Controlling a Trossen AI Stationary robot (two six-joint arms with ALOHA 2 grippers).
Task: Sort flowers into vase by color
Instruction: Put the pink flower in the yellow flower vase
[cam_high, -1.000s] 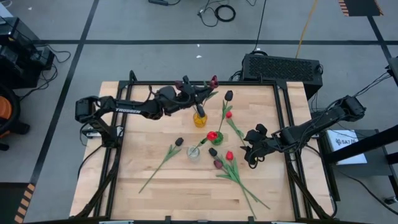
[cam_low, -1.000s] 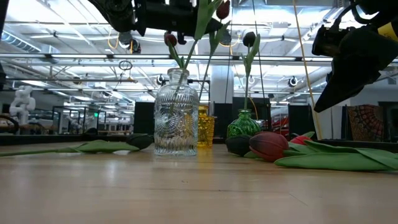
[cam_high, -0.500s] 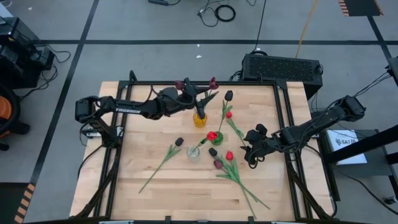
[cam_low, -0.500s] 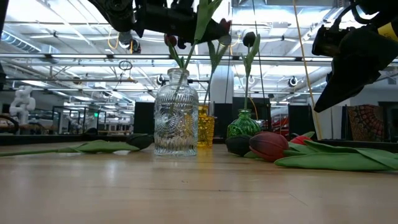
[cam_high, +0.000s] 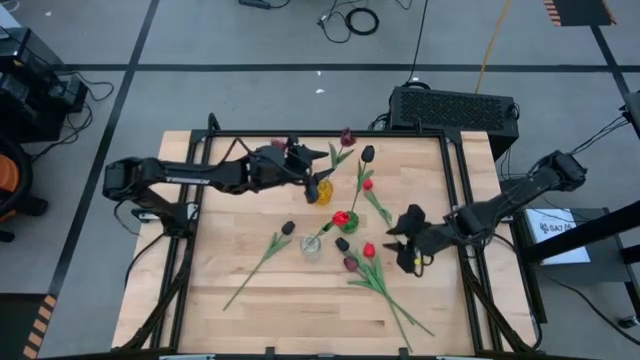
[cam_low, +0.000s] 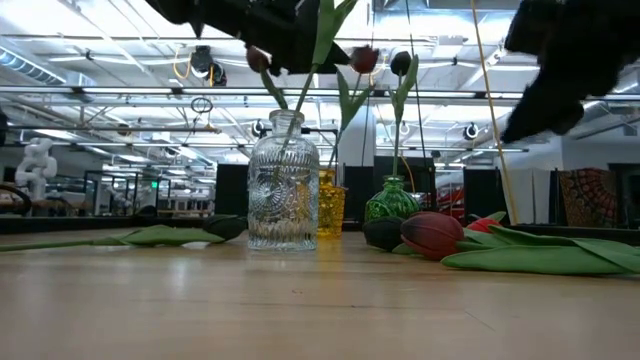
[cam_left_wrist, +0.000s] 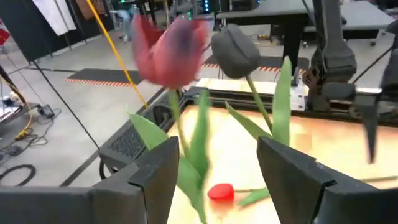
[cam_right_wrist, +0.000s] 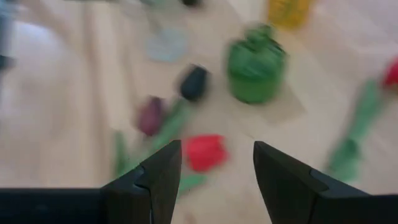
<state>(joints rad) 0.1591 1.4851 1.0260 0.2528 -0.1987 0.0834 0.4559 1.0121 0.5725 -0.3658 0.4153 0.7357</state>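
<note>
Overhead, the left claw (cam_high: 300, 158) is hovering above the far middle of the light wooden surface (cam_high: 250, 310), just beside the small yellow glass vase (cam_high: 321, 190), with its fingers spread open and gripping nothing. A dark maroon tulip on a thin green stem (cam_high: 346, 137) is standing in that yellow vase, its head blurred in the left wrist view. A clear cut-glass vase (cam_low: 283, 181) is standing near the surface's middle, and a green glass vase (cam_high: 349, 221) holding a near-black tulip (cam_high: 341, 218) is standing just beside it. The right claw (cam_high: 414, 252) is hanging open and empty near the right side, close to several red, maroon and near-black tulips lying loose (cam_high: 372, 268). One near-black tulip on a long stem (cam_high: 262, 256) is lying apart to the left.
</note>
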